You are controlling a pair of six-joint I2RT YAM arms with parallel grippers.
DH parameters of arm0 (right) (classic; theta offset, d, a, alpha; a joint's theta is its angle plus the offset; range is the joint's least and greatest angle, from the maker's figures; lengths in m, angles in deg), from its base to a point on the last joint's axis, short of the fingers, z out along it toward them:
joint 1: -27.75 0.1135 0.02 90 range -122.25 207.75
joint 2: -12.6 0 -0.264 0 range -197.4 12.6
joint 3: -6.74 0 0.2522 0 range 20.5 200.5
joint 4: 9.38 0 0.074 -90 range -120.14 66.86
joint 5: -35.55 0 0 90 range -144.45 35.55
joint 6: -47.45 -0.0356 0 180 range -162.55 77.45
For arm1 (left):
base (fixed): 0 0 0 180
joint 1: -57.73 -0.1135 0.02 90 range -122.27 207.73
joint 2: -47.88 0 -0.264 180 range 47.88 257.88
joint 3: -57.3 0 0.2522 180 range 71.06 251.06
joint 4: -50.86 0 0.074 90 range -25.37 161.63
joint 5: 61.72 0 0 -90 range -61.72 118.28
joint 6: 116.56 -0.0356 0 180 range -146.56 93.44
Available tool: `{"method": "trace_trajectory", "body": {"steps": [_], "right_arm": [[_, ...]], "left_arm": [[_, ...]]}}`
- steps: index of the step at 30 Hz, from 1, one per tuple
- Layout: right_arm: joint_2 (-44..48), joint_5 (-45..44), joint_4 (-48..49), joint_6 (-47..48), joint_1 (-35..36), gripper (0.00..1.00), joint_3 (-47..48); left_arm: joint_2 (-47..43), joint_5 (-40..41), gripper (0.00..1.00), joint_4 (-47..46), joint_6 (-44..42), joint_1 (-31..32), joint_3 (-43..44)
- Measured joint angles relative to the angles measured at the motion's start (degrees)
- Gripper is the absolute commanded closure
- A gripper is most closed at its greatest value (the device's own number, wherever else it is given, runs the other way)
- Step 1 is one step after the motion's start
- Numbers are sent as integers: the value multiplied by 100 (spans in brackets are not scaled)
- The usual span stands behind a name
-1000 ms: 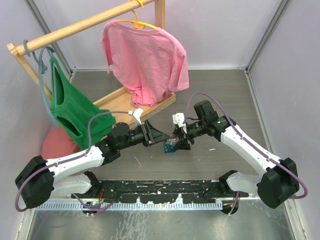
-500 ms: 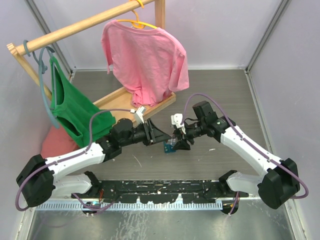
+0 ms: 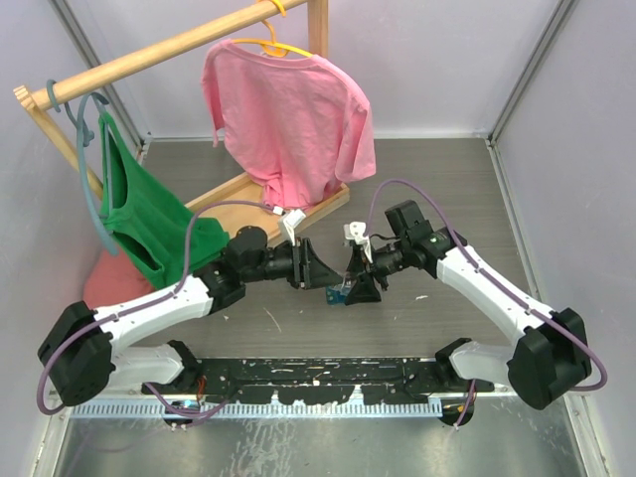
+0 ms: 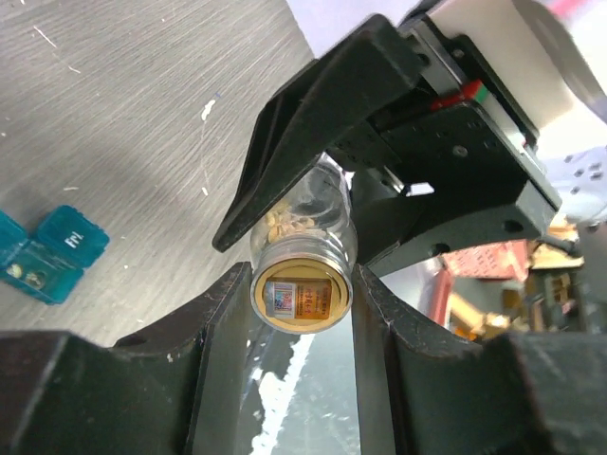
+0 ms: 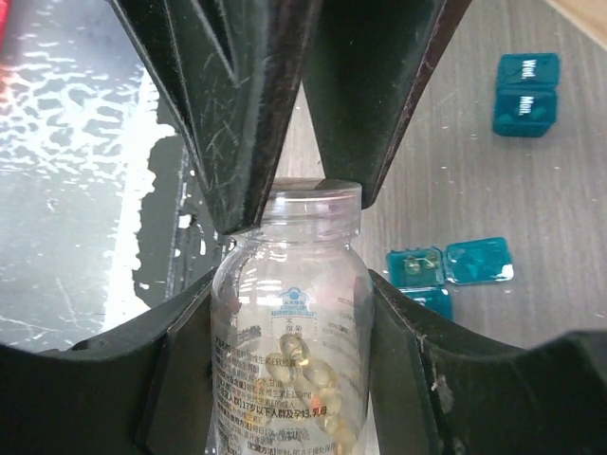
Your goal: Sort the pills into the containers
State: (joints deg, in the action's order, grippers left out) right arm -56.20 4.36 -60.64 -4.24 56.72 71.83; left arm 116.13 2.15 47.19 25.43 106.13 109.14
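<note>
A grey wood-grain tabletop fills the cell, with a pink shirt hanging on a wooden rack behind. Above its middle both arms meet on a clear pill bottle. The right tool is clamped round the body and the left tool pinches the cap end. Pills sit inside. Just below lies an open container with pale pills in one compartment; a closed container lies well apart. The step looks like uncapping: next the left tool must probably twist while the right holds firm.
</note>
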Motion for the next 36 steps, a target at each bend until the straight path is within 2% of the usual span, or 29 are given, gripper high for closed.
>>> {"method": "trace_trajectory", "body": {"steps": [3,7,12,22,28,36], "right_arm": [[-114,203,-44,-79,-22,99,0],[-173,455,-24,-136,-52,99,0],[-170,699,127,-184,-98,99,0],[-131,907,514,-181,-140,99,0],[-129,962,597,-181,-175,99,0],[-94,964,612,-92,-221,99,0]], "left_arm": [[20,-221,84,254,-702,-9,168],[-87,-404,68,295,-1585,-7,205],[-229,-409,59,173,-2096,13,184],[-306,-59,22,-4,-2109,127,59],[-999,400,4,94,-2129,136,-168],[-2092,881,2,28,-1917,157,-743]]}}
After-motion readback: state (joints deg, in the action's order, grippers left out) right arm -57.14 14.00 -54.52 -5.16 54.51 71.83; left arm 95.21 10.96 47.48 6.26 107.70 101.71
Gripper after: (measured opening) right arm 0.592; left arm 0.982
